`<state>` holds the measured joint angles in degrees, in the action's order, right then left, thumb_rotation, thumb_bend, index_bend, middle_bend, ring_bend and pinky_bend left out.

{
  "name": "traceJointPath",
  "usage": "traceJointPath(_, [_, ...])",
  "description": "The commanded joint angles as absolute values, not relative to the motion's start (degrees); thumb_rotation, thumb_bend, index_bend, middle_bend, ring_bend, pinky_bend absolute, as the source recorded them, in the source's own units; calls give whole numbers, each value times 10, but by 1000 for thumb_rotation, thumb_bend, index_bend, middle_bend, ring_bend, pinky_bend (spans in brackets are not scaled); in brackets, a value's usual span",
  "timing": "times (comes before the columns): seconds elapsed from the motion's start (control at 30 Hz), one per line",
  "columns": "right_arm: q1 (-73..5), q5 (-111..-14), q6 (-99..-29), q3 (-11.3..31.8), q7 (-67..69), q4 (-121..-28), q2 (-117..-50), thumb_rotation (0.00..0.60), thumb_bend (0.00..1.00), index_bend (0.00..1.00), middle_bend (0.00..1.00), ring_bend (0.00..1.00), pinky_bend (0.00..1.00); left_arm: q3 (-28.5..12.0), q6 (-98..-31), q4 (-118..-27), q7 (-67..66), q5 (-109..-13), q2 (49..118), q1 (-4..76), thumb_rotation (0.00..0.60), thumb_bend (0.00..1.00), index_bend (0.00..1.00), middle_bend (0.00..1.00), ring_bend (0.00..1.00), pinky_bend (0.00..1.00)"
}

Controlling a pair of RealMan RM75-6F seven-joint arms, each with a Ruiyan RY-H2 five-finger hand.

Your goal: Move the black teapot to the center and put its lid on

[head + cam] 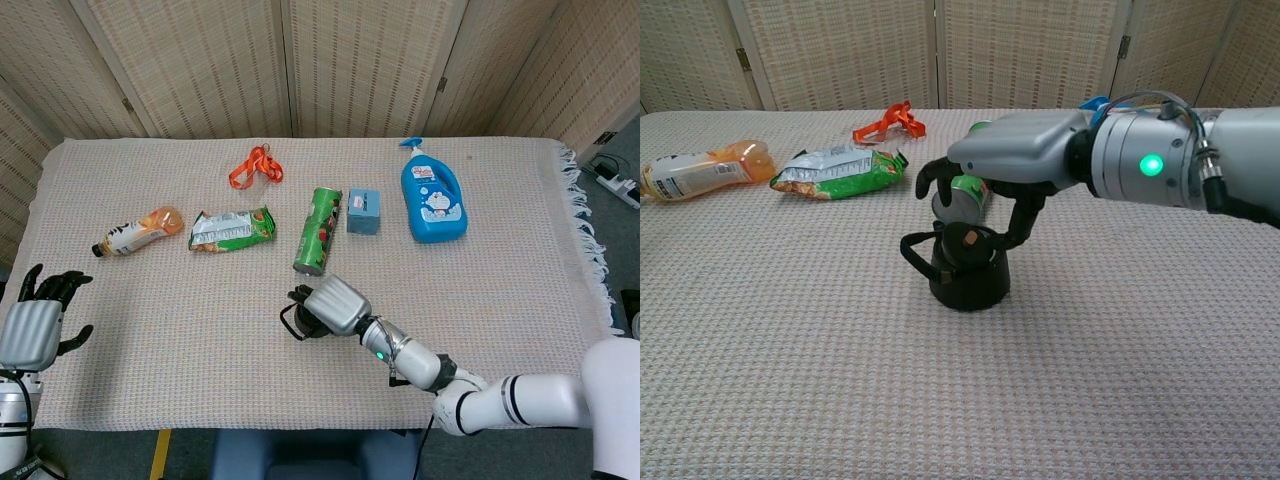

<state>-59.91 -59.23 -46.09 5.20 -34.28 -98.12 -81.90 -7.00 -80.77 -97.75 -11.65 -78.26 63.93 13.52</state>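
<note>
The chest view shows the black teapot (968,278) plainly: it stands upright on the worktop (790,350) near the middle, handle loop to the left, with its lid (966,244) seated on top and a brown knob showing. The right robot hand (1015,160) hangs over it, fingers (1021,215) spread and curved down around the lid; one dark fingertip lies beside the lid's right edge, and whether it touches cannot be told. It holds nothing that shows.

From the head view the same right robot hand (333,304) covers nearly all of the teapot (298,325), leaving only the dark handle and a sliver of body; the lid is hidden there.

Only the head view shows the left robot hand (35,322), low at the worktop's left edge, fingers apart and empty; its arm is cut off by the frame.

Behind the teapot lie a green chip can (318,230), a small blue box (363,211) and a blue detergent bottle (432,196); in the chest view the hand masks most of these. Further left lie a green snack bag (232,229), an orange drink bottle (139,231) and an orange lanyard (255,166).
</note>
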Motion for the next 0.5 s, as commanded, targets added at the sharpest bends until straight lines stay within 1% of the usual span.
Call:
traceJointPath(0.03, [-598,-602,-453,45,-335,-979,-818,600,379,203,317,862,760,-70,-807,-978,-118,-782,640,136,600,195,221,192,178,0])
traceJointPath(0.27, [-603,-605,-441,37,-331,-953,-836,600,380,213,318,866,761,-71,-807,-981,-121,-781,638,135,600,195,219,192,176,0])
traceJointPath(0.5, [-604,-599,-445,33,-337,-953,-835,600,382,213,320,866,761,-70,-808,-982,-121,-779,638,133,600,194,218,192,174,0])
